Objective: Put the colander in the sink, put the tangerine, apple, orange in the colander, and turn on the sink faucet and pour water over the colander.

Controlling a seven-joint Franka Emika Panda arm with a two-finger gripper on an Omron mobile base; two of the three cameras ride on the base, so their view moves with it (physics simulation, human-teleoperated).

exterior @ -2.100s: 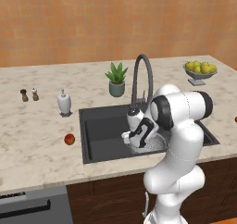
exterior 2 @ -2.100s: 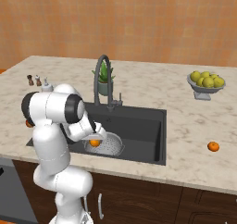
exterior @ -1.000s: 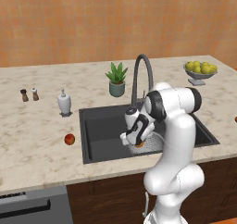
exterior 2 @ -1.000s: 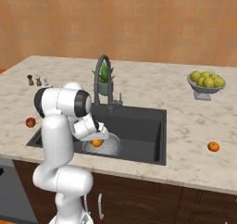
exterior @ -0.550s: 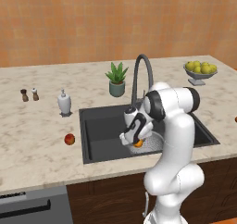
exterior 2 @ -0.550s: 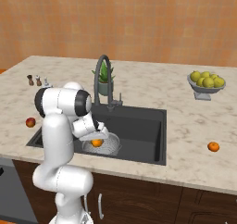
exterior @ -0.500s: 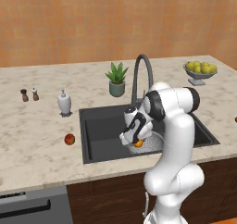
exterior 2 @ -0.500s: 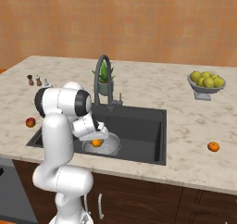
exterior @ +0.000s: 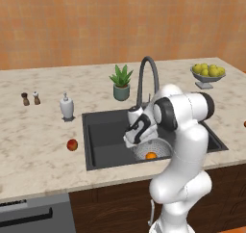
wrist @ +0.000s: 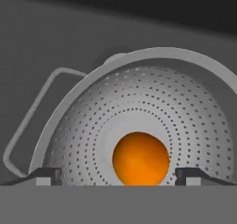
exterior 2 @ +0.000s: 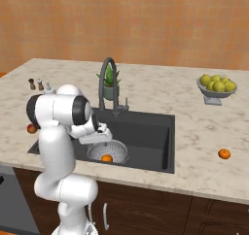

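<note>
The round silver-grey pierced metal colander point(wrist: 152, 121) sits inside the dark charcoal rectangular sink point(exterior: 103, 140). A small round orange fruit point(wrist: 140, 158) lies at the colander's bottom. The two-finger gripper point(wrist: 119, 176) hangs just above the colander, its fingertips point(wrist: 46, 175) wide apart, holding nothing.

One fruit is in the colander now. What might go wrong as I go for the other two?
1. The open end effector hangs just over the orange fruit inside the colander; lifting out carelessly may knock the rim.
2. The apple lies left of the sink, the other orange fruit far right, so both need wide swings, perhaps near the faucet.
</note>
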